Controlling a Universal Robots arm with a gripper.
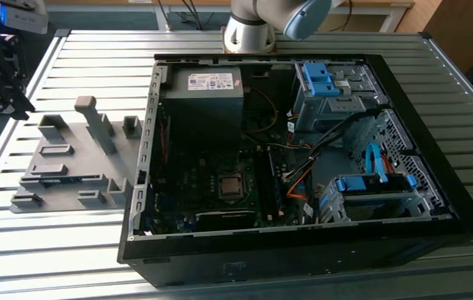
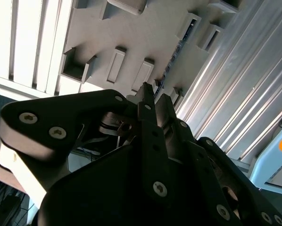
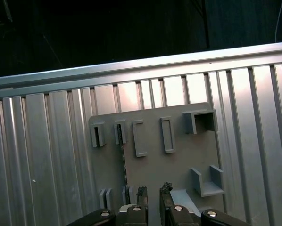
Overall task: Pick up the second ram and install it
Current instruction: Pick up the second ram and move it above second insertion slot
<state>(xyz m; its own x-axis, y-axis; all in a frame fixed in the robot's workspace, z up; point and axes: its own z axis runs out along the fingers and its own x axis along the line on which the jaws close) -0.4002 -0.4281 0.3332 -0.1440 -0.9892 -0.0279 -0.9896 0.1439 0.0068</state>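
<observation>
My tool [image 3: 153, 192], narrowly open and empty, hovers over the grey holder [image 3: 178, 165] on the bench [image 3: 46, 155], where the ram [image 3: 124, 165] stands on edge in its slots, close by.

Silver-grey arm [image 1: 248, 31] with pale blue joint cap [image 1: 307, 15]; black, screw-studded jaws.
</observation>
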